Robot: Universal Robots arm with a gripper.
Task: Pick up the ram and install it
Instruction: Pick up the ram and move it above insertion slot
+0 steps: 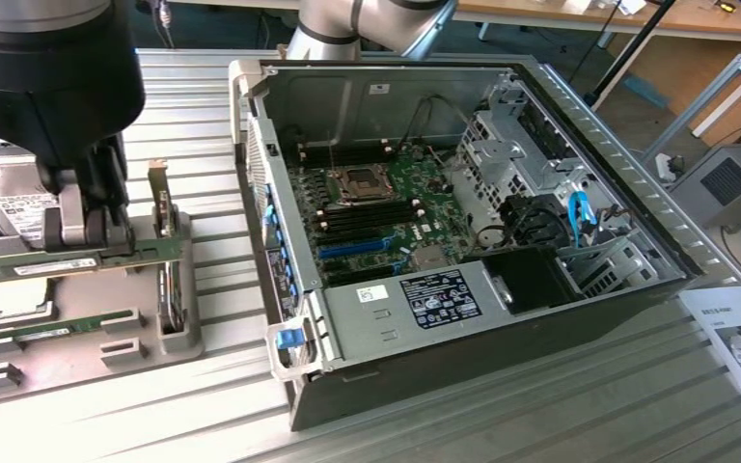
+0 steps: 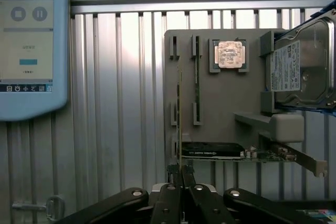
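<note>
Green and thin, the ram (image 1: 36,264) (image 2: 178,124) carries a white sticker whose print is too small to read. It is clamped between the fingers of the hand (image 1: 88,241) (image 2: 181,177), which are drawn in narrow on its long edge, above the grey tray (image 1: 113,299) at the exterior view's left. A second stick (image 1: 55,330) (image 2: 197,77) stands in its slot in that tray. The hard drive (image 1: 11,198) (image 2: 304,66) just beside has a white label, its print unreadable. A dark label (image 1: 438,297) with white text sits on the metal box inside the open computer case (image 1: 474,386), well apart from the ram, on the ribbed metal surface (image 1: 538,410). A pendant screen (image 2: 31,45) shows stop and pause symbols.
</note>
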